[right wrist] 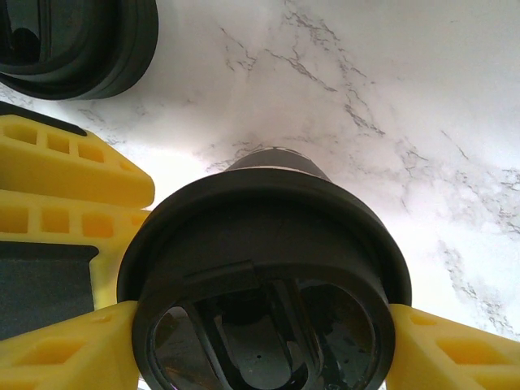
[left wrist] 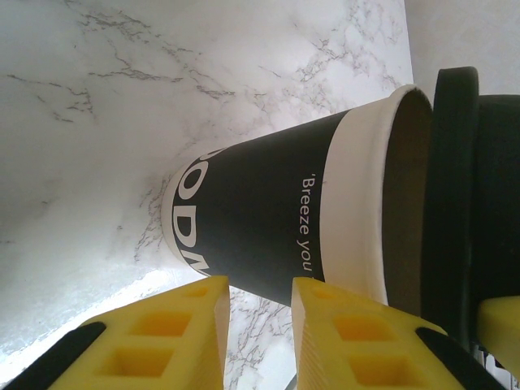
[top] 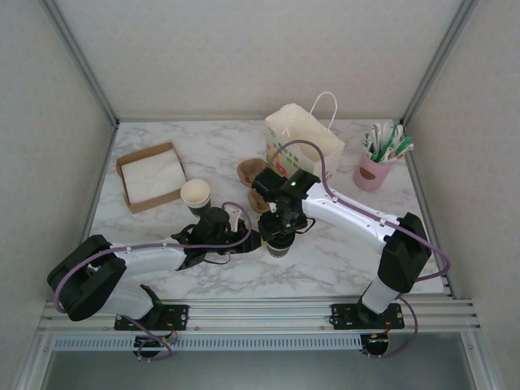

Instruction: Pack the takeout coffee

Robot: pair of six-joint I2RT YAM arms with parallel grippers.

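1. Standing upright on the marble table (top: pixel 341 260), near its middle and just in front of both arms, is the takeout coffee (top: pixel 279 248), a black cup with a white rim and white lettering.
2. Right gripper (right wrist: pixel 264 325) comes down from above, and its yellow fingers (right wrist: pixel 455 349) are clamped on either side of the black lid (right wrist: pixel 260 236).
3. Lid is at the cup's rim. In the left wrist view a strip of the cup's inside shows beside it, so can't tell if it's pressed home.
4. Left gripper (left wrist: pixel 260 284) comes in from the side, low against the cup wall. Its fingers (left wrist: pixel 187 333) are a narrow gap apart with nothing between them. Can't tell if the tips touch the cup.
5. Black body of the left gripper is just beside the cup.
6. Second black cup (top: pixel 195 193), no lid, stands left of the coffee, apart from it.
7. Cardboard tray (top: pixel 150 177) with white napkins sits far left.
8. White paper bag (top: pixel 302 138) with handles stands upright behind the coffee, well apart.
9. Brown cardboard pieces (top: pixel 250 172) lie just left of the bag.
10. Pink cup (top: pixel 374 172) of sticks and packets stands far right.
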